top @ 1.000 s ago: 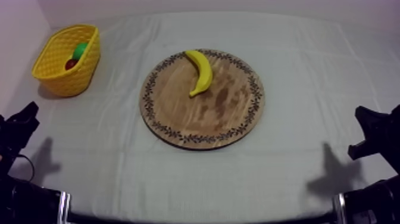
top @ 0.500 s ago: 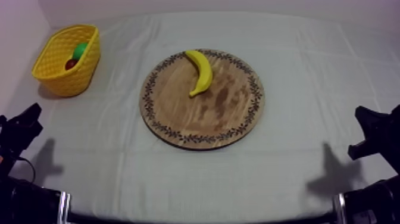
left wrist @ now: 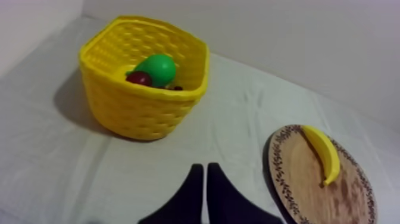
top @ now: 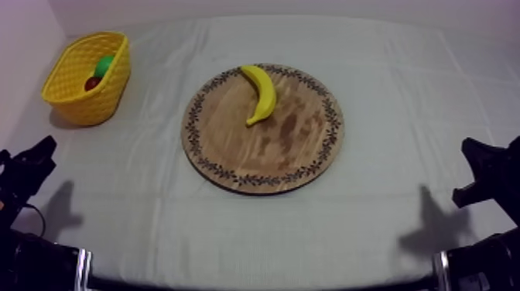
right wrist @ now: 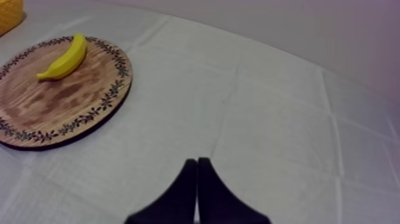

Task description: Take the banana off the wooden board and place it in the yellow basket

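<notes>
Banana (top: 261, 93) lies flat on the round wooden board (top: 267, 159), on the board's far half. One end is nr the patterned rim, the other points in twd the board's centre. Nothing touches it but the board. Rest of the board is bare wood w/ darker patches.

Yellow basket (top: 77, 104) stands upright on the desk (top: 387, 70), well apart from the board, off twd the left arm's side and farther back. Inside it are a green toy fruit (top: 104, 64) and a small red fruit (top: 92, 82), just beside each other, both below the basket's rim.

Left jaws: together, nothing btw them. The black fingers (left wrist: 191, 196) make a narrow wedge over bare cloth (left wrist: 53, 167), on the basket's side of the board, apart from both. In the top view the left arm (top: 27, 170) sits low at the desk's near edge, well apart from the board.

Right jaws: together too, holding nothing. Fingers (right wrist: 187, 190) make a narrow wedge above bare cloth, w/ the board well apart ahead of them and the banana on the board's farther part. In the top view the right arm (top: 486, 174) sits low across the board from the left arm, also well apart from the board.

Cloth shows creases round the board.
</notes>
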Tool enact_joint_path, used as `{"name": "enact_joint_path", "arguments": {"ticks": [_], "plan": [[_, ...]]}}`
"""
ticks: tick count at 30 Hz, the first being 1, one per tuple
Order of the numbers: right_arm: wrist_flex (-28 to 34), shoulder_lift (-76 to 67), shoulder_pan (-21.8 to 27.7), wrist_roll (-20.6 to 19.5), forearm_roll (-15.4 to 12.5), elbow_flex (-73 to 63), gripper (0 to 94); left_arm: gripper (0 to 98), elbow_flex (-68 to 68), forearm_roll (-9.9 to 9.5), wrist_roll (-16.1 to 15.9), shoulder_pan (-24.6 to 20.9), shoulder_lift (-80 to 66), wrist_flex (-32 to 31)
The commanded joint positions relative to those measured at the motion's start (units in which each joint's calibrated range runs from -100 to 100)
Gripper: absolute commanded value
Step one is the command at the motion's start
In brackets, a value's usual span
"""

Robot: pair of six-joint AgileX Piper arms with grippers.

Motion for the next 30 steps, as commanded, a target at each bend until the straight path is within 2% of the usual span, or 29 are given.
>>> {"name": "enact_joint_path", "arguments": {"ticks": [1, 8, 19, 26, 30], "plan": [[-0.01, 0.0, 0.01, -0.01, 0.02, -0.03, 0.3, 0.0, -1.08, 0.0, -0.35, 0.84, 1.44, 0.27], [-0.01, 0.0, 0.01, -0.01, 0.02, -0.03, 0.3, 0.0, -10.6, -0.63, -1.32, 3.35, 9.51, 3.73], [-0.01, 0.0, 0.01, -0.01, 0.02, -0.03, 0.3, 0.3, -37.72, -1.08, -4.96, 5.71, 30.86, 13.93], [-0.01, 0.0, 0.01, -0.01, -0.01, -0.03, 0.3, 0.6, -55.25, -1.17, -7.75, 8.91, 46.66, 19.4], [-0.01, 0.0, 0.01, -0.01, -0.03, -0.03, 0.3, 0.2, -62.96, -1.87, -8.06, 11.67, 54.84, 20.99]]}}
